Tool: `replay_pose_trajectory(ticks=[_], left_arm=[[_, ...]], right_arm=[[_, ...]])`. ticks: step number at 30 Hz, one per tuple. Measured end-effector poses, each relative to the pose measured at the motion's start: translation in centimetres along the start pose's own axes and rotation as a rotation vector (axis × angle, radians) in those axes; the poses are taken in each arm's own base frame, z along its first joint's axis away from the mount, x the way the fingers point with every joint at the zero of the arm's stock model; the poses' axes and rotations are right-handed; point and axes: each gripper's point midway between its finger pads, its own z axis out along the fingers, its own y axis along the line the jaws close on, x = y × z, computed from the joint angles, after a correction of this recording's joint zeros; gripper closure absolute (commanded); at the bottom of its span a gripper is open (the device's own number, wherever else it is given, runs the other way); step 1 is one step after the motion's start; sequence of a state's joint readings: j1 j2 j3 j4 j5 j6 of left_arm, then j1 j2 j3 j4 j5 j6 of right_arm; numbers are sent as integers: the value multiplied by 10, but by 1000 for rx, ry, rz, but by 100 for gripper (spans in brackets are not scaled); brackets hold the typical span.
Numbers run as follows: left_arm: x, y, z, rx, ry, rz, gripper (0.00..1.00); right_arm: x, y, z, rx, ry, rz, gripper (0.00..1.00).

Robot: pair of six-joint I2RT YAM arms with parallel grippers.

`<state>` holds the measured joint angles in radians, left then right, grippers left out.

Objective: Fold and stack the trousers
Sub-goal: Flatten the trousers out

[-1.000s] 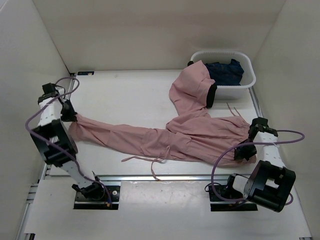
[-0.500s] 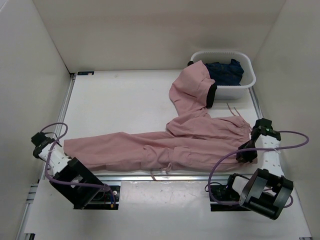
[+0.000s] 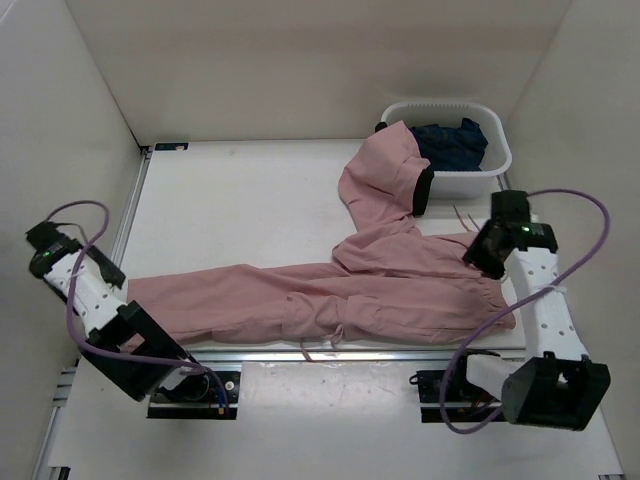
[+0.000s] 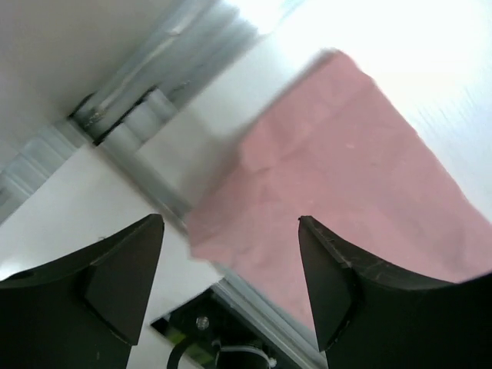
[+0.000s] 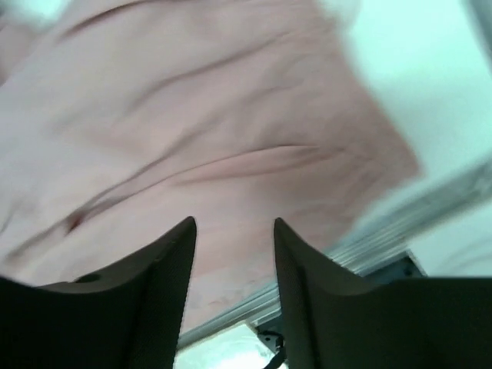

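The dusty-pink trousers lie flat along the table's front edge. One leg stretches left to a cuff. The other leg bends back, and its end drapes over the basket's corner. My left gripper hovers just left of that cuff, open, with nothing between its fingers. My right gripper hangs open above the waistband end, and pink fabric fills the view under its empty fingers. A thin drawstring trails over the front rail.
A white basket at the back right holds a dark navy garment. A black garment hangs at its front corner. The metal front rail runs under the trousers' lower edge. White walls close in the table on the left, back and right.
Both grippers have opened and let go of the trousers, which now lie straight along the front edge. The left arm has drawn back to the left, and the right gripper has risen.
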<state>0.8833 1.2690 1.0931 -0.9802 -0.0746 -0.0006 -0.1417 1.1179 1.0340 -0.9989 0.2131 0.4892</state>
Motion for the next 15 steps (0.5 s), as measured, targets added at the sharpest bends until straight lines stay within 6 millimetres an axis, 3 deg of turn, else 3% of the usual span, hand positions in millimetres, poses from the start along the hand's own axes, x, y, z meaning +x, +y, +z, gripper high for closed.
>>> replay_pose_trajectory(ticks=[1, 2, 5, 7, 10, 12, 15], left_arm=[[2, -14, 5, 24, 13, 44, 18], [6, -26, 13, 40, 30, 88, 18], [37, -64, 47, 85, 132, 230, 18], [62, -80, 69, 92, 212, 310, 23], [84, -84, 93, 67, 287, 363, 24], [82, -85, 97, 59, 280, 365, 25], [71, -87, 102, 48, 245, 365, 26]], right_arm=[[1, 16, -4, -31, -15, -58, 60], [6, 31, -5, -61, -14, -110, 74], [32, 64, 6, -99, 49, -203, 96], [60, 75, 24, -88, 121, -235, 100], [109, 73, 47, -36, 238, -266, 100], [136, 63, 57, 10, 306, -268, 100], [159, 44, 76, 104, 371, -227, 100]])
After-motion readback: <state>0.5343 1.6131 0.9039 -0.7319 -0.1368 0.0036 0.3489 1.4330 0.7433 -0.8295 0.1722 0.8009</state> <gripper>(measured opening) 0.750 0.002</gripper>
